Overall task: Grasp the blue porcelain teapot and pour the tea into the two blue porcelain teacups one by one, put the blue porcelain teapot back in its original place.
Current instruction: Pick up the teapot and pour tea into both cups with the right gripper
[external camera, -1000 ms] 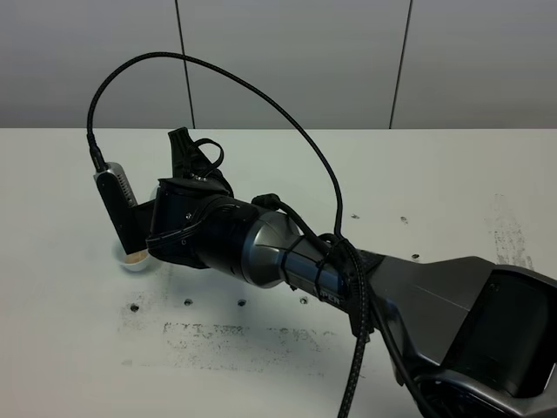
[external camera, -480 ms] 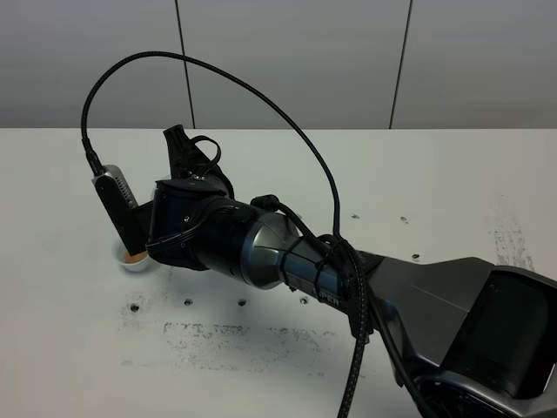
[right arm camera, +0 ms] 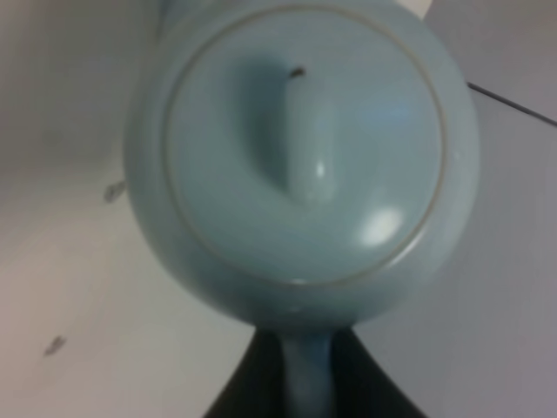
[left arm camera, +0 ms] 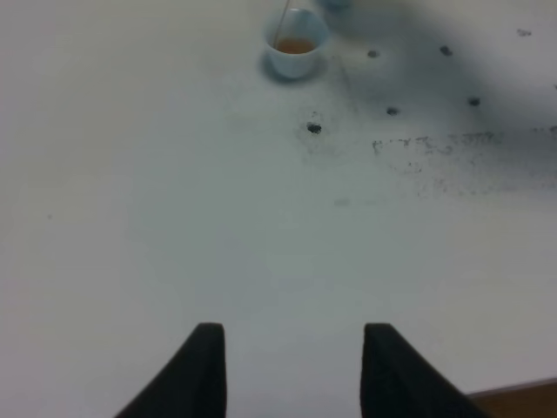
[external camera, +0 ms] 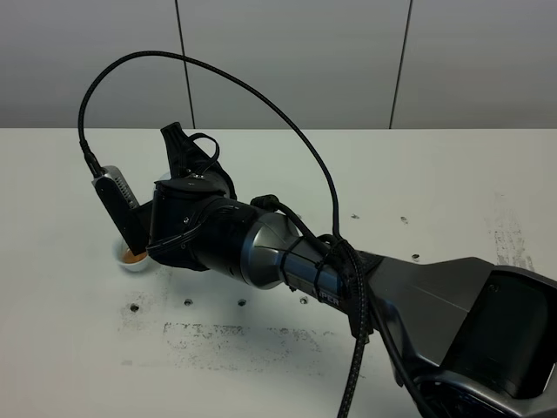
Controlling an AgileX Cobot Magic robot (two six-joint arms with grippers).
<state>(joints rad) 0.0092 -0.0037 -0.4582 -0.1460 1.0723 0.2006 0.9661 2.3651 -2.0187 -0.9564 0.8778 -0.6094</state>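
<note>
My right gripper (right arm camera: 305,383) is shut on the loop handle of the blue porcelain teapot (right arm camera: 300,148), which fills the right wrist view with its knobbed lid facing the camera. In the exterior view the right arm (external camera: 252,248) reaches across to the left and hides the teapot. One blue teacup (external camera: 132,257) stands on the table just under the arm's wrist, with orange tea in it. It also shows in the left wrist view (left arm camera: 296,50), with a thin stream running into it. The second teacup is hidden. My left gripper (left arm camera: 296,366) is open and empty, high over bare table.
The white table (external camera: 435,174) has small screw holes (left arm camera: 314,128) and dark scuff marks (external camera: 235,335) near the cup. A black cable (external camera: 261,96) arcs over the right arm. A pale blue blur (left arm camera: 335,4) sits at the edge of the left wrist view beside the cup.
The right arm's wrist has shifted slightly left and up. More of the cup and the orange tea in it shows now.
</note>
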